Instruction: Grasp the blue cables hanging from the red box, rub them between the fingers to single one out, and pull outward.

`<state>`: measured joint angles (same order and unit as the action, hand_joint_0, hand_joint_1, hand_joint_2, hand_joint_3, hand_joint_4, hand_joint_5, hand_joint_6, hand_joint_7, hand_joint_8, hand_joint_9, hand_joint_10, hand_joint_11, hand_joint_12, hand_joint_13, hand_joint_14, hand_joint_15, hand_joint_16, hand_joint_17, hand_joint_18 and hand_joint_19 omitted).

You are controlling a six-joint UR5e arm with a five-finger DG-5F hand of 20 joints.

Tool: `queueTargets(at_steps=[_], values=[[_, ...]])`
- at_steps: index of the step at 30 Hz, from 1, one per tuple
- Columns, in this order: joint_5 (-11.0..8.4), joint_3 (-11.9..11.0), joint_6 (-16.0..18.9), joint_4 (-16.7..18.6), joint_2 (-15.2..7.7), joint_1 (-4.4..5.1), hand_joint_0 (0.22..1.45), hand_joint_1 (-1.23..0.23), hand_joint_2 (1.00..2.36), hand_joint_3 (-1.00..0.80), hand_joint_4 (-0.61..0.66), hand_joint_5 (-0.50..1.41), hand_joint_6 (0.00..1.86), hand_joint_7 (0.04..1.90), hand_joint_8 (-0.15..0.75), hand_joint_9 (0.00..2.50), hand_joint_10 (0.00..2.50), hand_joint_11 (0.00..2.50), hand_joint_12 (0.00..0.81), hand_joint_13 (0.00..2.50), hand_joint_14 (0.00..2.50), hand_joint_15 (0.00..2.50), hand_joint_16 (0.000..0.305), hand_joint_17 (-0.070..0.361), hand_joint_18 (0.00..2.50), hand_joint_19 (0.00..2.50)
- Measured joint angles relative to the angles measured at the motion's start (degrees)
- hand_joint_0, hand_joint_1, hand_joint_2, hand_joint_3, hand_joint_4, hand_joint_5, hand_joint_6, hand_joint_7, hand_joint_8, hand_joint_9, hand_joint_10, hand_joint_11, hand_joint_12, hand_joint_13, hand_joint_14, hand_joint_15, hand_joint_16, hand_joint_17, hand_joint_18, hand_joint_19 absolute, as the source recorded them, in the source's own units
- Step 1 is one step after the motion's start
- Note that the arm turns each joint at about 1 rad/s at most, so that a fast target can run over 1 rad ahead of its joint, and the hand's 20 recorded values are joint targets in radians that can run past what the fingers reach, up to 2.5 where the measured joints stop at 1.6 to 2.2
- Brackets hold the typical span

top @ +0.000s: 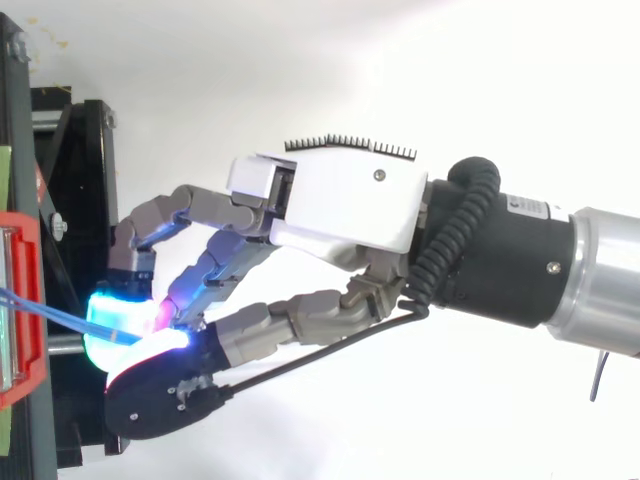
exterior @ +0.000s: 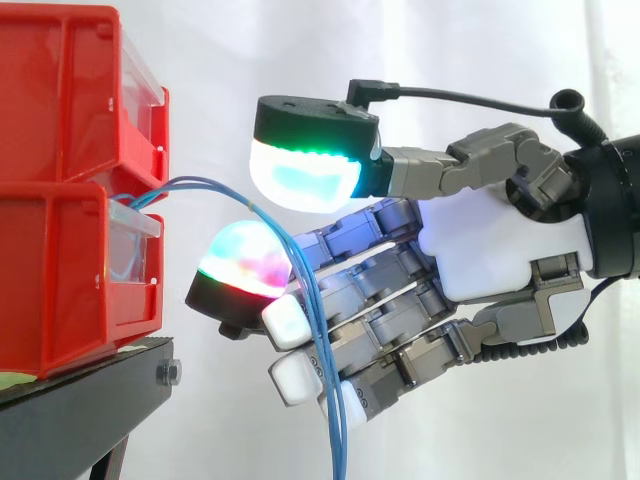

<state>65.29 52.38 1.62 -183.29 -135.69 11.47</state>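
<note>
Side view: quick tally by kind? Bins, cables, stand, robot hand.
Red bins: 2, stacked
Blue cables: 2 that can be told apart
Black stand: 1
Robot hand: 1
Total: 6

Black stand [exterior: 92,388] before white curtain [exterior: 300,40]

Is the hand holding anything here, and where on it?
The blue cables: the hand closes round them between its pads, just below where they arc out of the red box.
</note>
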Motion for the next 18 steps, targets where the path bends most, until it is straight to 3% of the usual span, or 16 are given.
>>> queueTargets(at_steps=[10,18], values=[[-0.07,0.0,-0.21,1.11,0.03,0.0,0.58,-0.64,1.01,-0.39,0.2,-0.11,0.73,1.09,0.324,0.98,0.01,0.42,0.393,0.91,0.02,0.51,0.044,0.099,0.74,0.53],[-0.16,-0.86,-0.37,1.16,0.04,0.02,0.58,-0.67,1.02,-0.26,0.18,-0.16,0.84,1.08,0.323,0.94,0.01,0.45,0.395,0.9,0.02,0.52,0.044,0.099,0.74,0.53]])
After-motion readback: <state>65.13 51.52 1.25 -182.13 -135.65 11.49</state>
